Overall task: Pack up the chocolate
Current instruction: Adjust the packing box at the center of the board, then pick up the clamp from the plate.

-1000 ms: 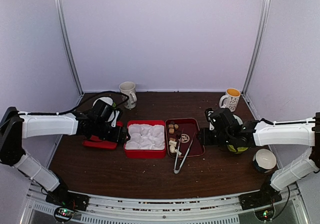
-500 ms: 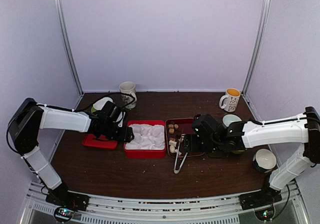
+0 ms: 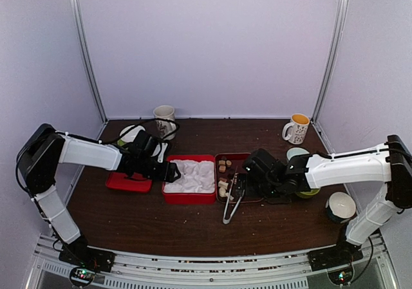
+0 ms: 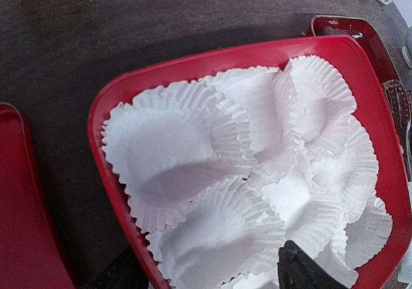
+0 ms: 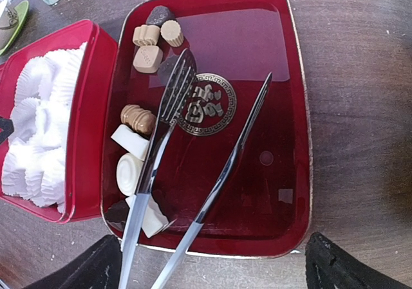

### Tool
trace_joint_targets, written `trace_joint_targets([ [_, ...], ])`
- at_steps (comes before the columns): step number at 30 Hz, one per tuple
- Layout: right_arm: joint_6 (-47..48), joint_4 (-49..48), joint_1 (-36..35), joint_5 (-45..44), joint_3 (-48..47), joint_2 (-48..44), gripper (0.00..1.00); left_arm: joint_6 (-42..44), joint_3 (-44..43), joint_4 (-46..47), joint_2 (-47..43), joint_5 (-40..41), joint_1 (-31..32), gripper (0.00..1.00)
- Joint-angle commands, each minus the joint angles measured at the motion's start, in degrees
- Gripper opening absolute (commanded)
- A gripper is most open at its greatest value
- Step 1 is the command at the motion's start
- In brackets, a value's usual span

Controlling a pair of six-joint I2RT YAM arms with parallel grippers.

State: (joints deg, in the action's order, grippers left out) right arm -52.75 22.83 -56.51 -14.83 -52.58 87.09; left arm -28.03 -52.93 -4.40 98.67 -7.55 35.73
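Several small pieces of chocolate (image 5: pixel 138 118), tan, brown, white and dark, lie along the left side of a dark red tray (image 5: pixel 270 64). Metal tongs (image 5: pixel 164 141) rest across that tray, their handles sticking out over its near edge (image 3: pixel 232 205). My right gripper (image 5: pixel 212 273) hangs open and wide at that near edge, a finger on either side of the tong handles and apart from them. To the left stands a red box (image 4: pixel 370 89) filled with white paper cups (image 4: pixel 174 154). My left gripper (image 4: pixel 212 279) is open at the box's left end, one finger outside the rim and one over the cups.
A red lid (image 3: pixel 127 182) lies left of the box. A white mug (image 3: pixel 165 120) and an orange-lined mug (image 3: pixel 297 128) stand at the back. A white bowl (image 3: pixel 340 205) and a green bowl (image 3: pixel 309 192) sit to the right, near my right arm.
My right arm has reached left from beside the tray to its near edge, its jaws opening wider. My left gripper has slid right from the lid to the box's left end.
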Motion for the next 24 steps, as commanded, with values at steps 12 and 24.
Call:
trace_joint_targets([
  [12, -5.25, 3.66, -0.74, -0.68, -5.18, 4.0, 1.0, 6.6, 4.5, 3.97, -15.1, 1.91, 0.28, 0.89],
  [24, -9.67, 6.43, -1.56, 0.83, -9.21, 8.77, 0.99, 9.92, 7.87, 1.31, -26.79, 9.11, 0.18, 0.98],
])
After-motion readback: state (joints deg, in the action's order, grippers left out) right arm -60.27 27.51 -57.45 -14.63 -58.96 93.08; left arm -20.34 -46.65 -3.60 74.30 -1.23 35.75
